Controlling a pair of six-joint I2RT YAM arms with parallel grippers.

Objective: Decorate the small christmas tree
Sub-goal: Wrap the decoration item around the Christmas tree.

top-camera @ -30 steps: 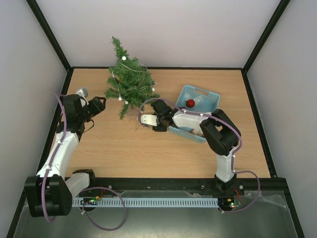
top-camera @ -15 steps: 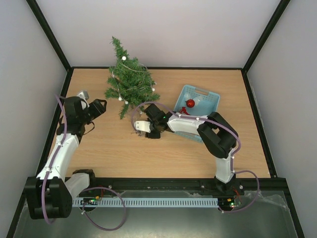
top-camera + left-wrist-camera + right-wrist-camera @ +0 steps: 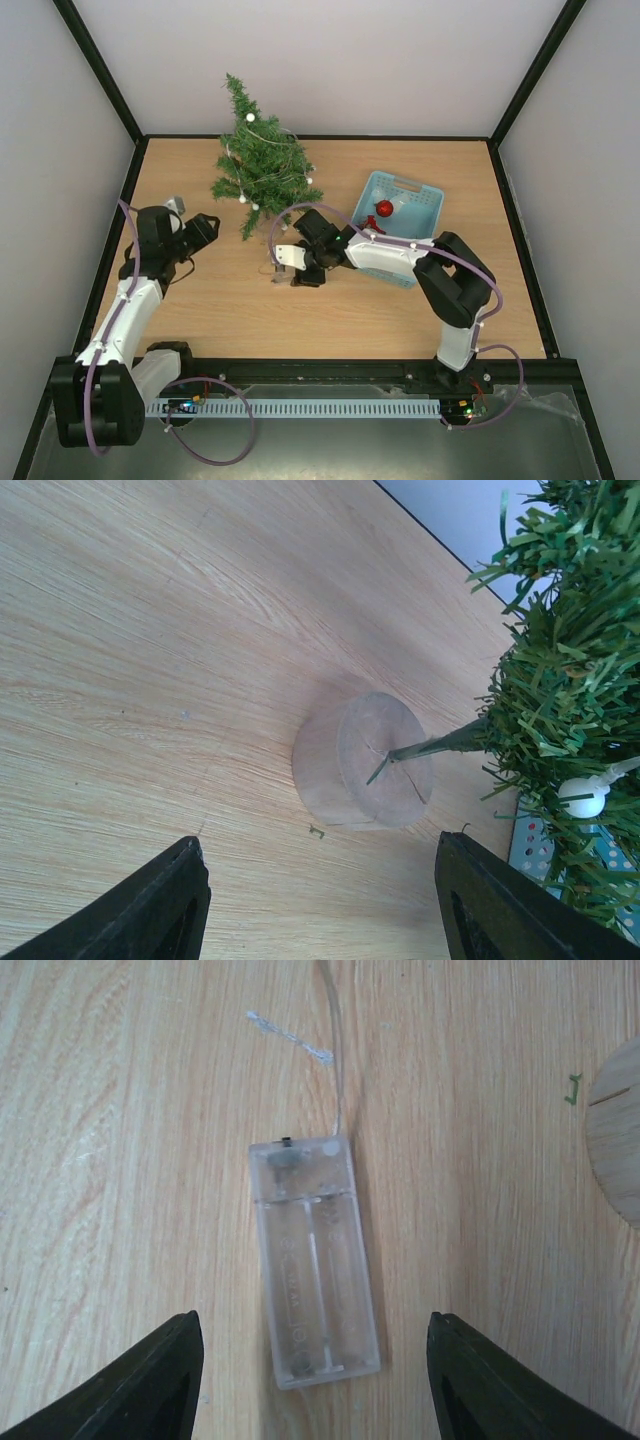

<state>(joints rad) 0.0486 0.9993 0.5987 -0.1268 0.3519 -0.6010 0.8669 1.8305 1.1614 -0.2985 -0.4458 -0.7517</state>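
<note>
The small christmas tree (image 3: 258, 165) stands at the back left, dark green with a wire of white bead lights. Its round wooden base (image 3: 365, 762) and lower branches (image 3: 565, 670) show in the left wrist view. My left gripper (image 3: 207, 226) is open and empty, low over the table to the left of the base (image 3: 320, 910). My right gripper (image 3: 298, 272) is open, hovering over a clear battery box (image 3: 313, 1275) that lies flat on the table, its thin wire (image 3: 337, 1050) running away. The box sits between the open fingers (image 3: 315, 1380), untouched.
A light blue basket (image 3: 425, 200) stands right of the tree with a red ball (image 3: 384, 208) in it. The base's edge (image 3: 618, 1140) shows right of the battery box. Black frame rails border the wooden table (image 3: 230, 300).
My right gripper has shifted only slightly left and hovers over the battery box. My left gripper has drifted slightly nearer and toward the tree base.
</note>
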